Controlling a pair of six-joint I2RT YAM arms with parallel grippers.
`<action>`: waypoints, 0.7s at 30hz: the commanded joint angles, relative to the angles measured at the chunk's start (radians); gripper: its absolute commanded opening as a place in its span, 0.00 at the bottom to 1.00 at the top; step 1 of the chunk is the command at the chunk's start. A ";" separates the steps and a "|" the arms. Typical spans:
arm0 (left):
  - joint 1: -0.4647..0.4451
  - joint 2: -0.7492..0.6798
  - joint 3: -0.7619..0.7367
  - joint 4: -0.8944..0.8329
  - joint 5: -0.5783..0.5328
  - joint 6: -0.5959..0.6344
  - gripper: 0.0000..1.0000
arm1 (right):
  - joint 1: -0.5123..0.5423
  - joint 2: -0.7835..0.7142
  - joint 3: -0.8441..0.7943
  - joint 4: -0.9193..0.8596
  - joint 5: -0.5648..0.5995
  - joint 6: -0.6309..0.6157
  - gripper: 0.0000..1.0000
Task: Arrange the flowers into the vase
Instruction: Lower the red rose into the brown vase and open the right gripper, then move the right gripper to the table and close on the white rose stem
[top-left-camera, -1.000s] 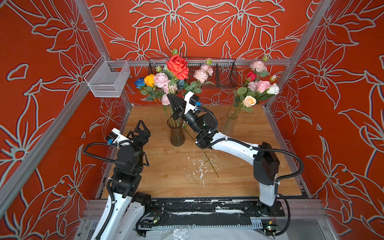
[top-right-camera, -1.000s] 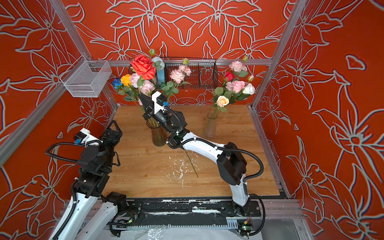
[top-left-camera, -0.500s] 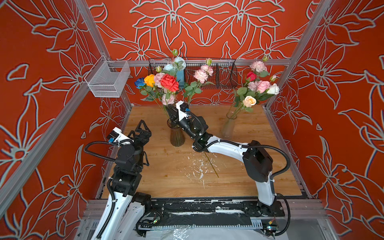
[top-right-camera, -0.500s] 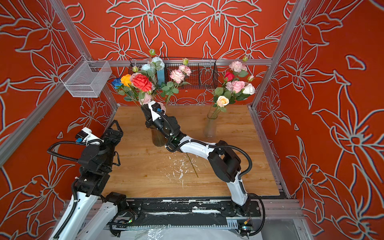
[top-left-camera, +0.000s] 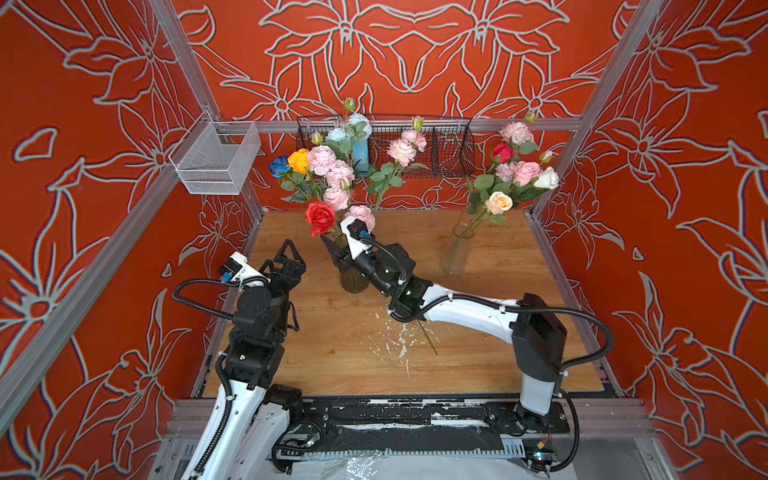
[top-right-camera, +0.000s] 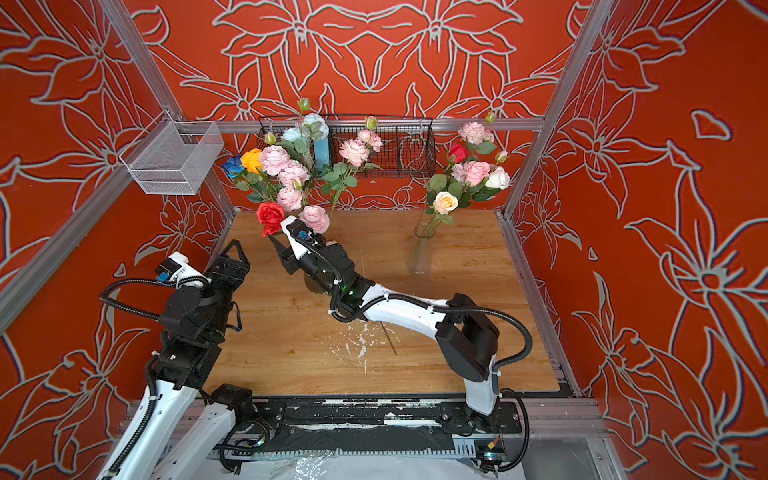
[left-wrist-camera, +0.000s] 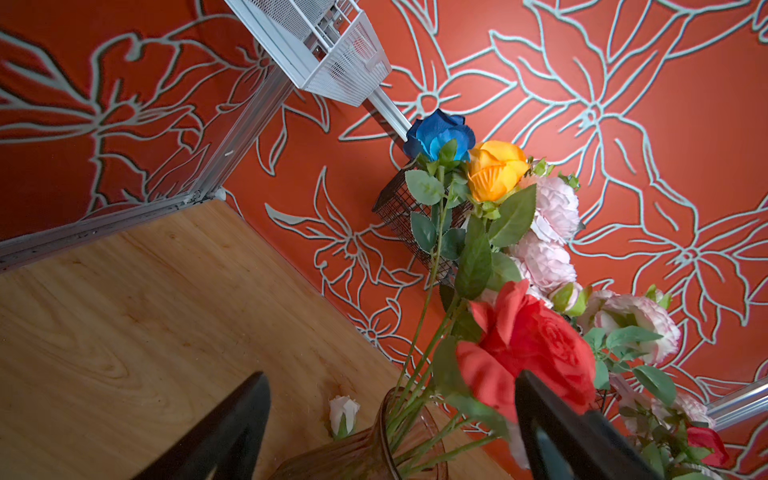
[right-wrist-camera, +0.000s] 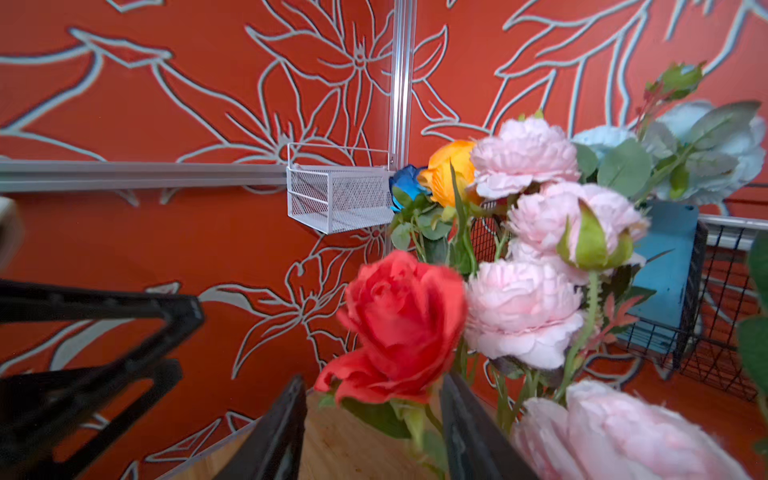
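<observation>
Against the left wall hangs a white mesh basket (top-left-camera: 216, 160). Below it, over the left side of the wooden counter (top-left-camera: 332, 365), the left jaws stand wide apart and empty. They point at a brown ribbed glass vase (top-left-camera: 353, 282) and are clear of it.

That vase holds most of the flowers (top-left-camera: 328, 174): a blue rose (top-left-camera: 278, 165), an orange-yellow rose (top-left-camera: 299, 160) and several pink peonies (top-left-camera: 322, 160), all leaning toward the back wall. A red rose (top-left-camera: 320, 218) sits lowest, at the near left of the bunch, with its stem running down toward the vase's mouth. In the right wrist view this stem passes between the right jaws, which are parted and not pressing it.

A black wire basket (top-left-camera: 415, 149) hangs on the back wall with a blue box (top-left-camera: 360, 151) inside. A bare green stem (top-left-camera: 428, 338) lies on the counter, partly under the right arm. Farther right, a clear glass vase (top-left-camera: 455, 257) carries a second bunch (top-left-camera: 515, 172) of pink, white, peach and red blooms.
</observation>
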 joint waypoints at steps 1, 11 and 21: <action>0.005 0.006 0.015 0.018 0.018 -0.011 0.92 | 0.005 -0.098 -0.039 -0.011 0.072 -0.058 0.55; 0.005 -0.004 0.021 0.017 0.005 0.014 0.92 | 0.009 -0.385 -0.233 -0.264 0.236 -0.060 0.50; 0.007 -0.031 0.023 0.004 -0.071 0.048 0.92 | -0.143 -0.498 -0.434 -0.776 0.167 0.291 0.39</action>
